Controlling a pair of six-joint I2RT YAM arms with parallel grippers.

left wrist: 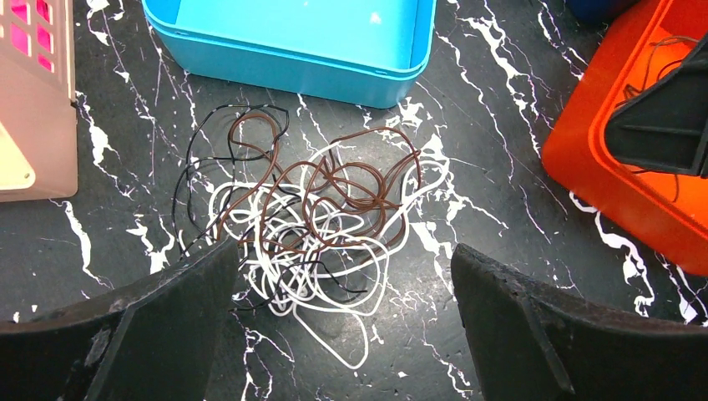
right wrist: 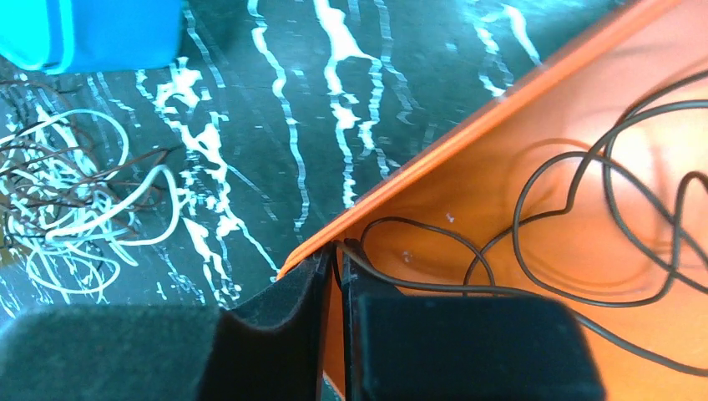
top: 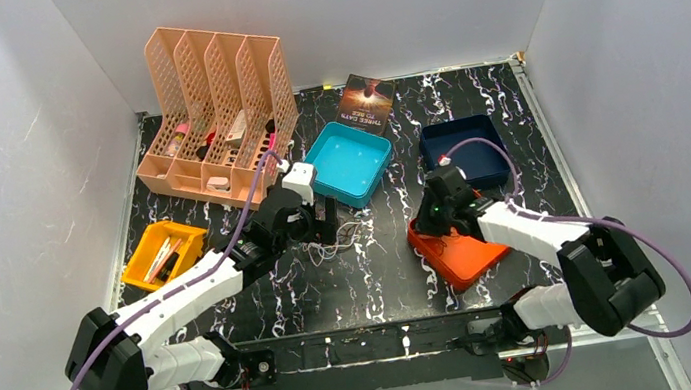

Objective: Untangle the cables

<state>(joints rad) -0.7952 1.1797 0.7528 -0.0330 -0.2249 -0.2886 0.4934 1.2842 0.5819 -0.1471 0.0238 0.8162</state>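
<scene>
A tangle of thin white, brown and black cables point(left wrist: 309, 217) lies on the black marbled table just in front of the teal tray; it also shows as the cables point(top: 338, 241) from above and the cables point(right wrist: 75, 200) at the left of the right wrist view. My left gripper point(left wrist: 342, 251) hovers over the tangle's near edge, open wide, nothing between its fingers. My right gripper point(right wrist: 338, 246) sits at the rim of the orange tray point(right wrist: 501, 167), jaws almost together on the end of a dark cable point(right wrist: 584, 209) that loops inside the tray.
A teal tray point(top: 349, 162) stands behind the tangle and a dark blue tray point(top: 465, 151) at the back right. A peach file organizer point(top: 215, 111) is at the back left, a yellow bin point(top: 163, 254) at the left, a book point(top: 367, 99) against the back wall.
</scene>
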